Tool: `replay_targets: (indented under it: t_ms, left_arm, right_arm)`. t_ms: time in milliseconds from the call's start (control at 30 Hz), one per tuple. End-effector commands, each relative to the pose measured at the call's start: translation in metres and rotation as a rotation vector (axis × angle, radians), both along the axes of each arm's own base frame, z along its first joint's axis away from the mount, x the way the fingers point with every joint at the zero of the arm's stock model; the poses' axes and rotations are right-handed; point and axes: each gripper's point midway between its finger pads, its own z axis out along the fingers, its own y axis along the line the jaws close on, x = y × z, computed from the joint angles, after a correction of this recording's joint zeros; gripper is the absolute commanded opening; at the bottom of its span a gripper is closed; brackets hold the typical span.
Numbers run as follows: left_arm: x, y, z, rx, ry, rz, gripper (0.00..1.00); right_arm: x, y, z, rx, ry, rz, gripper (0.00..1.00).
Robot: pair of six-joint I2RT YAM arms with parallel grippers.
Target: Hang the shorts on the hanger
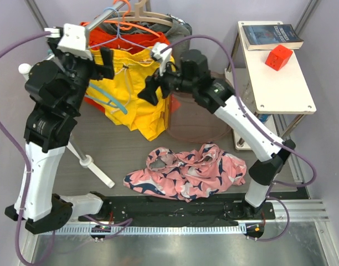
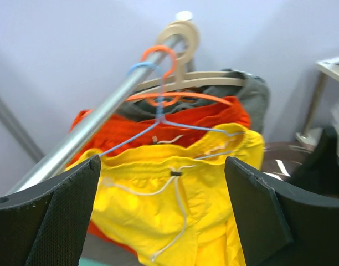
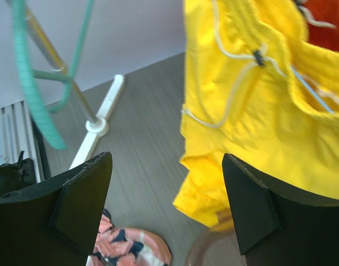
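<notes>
left gripper: jaws spread wide, empty, raised beside the yellow drawstring shorts. teal hanger: hanging from the rack rail, in front of the yellow shorts. right gripper: jaws wide, empty, held high. pink shark-print shorts: crumpled on the counter, ungripped. suggested technique: pinch the hanger's thin bar squarely and draw it out slowly, clear of neighbouring garments.

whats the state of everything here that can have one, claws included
pink shark-print fabric shorts, crumpled on the grey table, not hung
thin teal plastic hanger, hanging bare
yellow drawstring shorts, hung on a blue wire hanger
left claw, open, empty
right claw, open, empty
dark blue book, closed, lying flat
</notes>
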Motion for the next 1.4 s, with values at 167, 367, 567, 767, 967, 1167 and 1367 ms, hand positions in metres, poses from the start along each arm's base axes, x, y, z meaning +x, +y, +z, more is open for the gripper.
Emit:
replay_targets:
  t_ms: [167, 367, 567, 767, 967, 1167, 1367]
  left_arm:
    - [-0.026, 0.085, 0.041, -0.212, -0.118, 0.155, 0.92]
    - [-0.038, 0.107, 0.040, -0.248, -0.131, 0.215, 0.93]
    - [-0.038, 0.117, 0.037, -0.270, -0.130, 0.248, 0.94]
    - [-0.042, 0.122, 0.044, -0.283, -0.154, 0.256, 0.95]
    - [-0.042, 0.123, 0.046, -0.291, -0.159, 0.263, 0.96]
    - [-0.039, 0.121, 0.046, -0.299, -0.154, 0.247, 0.96]
    - [-0.038, 0.120, 0.044, -0.305, -0.149, 0.244, 0.96]
  right_arm:
    - [-0.027, 0.056, 0.051, 0.107, -0.151, 0.072, 0.89]
    - [-0.039, 0.076, 0.044, 0.096, -0.184, 0.122, 0.90]
    - [-0.053, 0.095, 0.048, 0.128, -0.191, 0.187, 0.92]
    - [-0.040, 0.115, 0.022, 0.096, -0.175, 0.162, 0.90]
    - [-0.032, 0.124, 0.023, 0.126, -0.200, 0.144, 0.63]
    - [-0.022, 0.129, 0.033, 0.168, -0.246, 0.101, 0.27]
    - [-0.019, 0.126, 0.046, 0.213, -0.256, 0.064, 0.01]
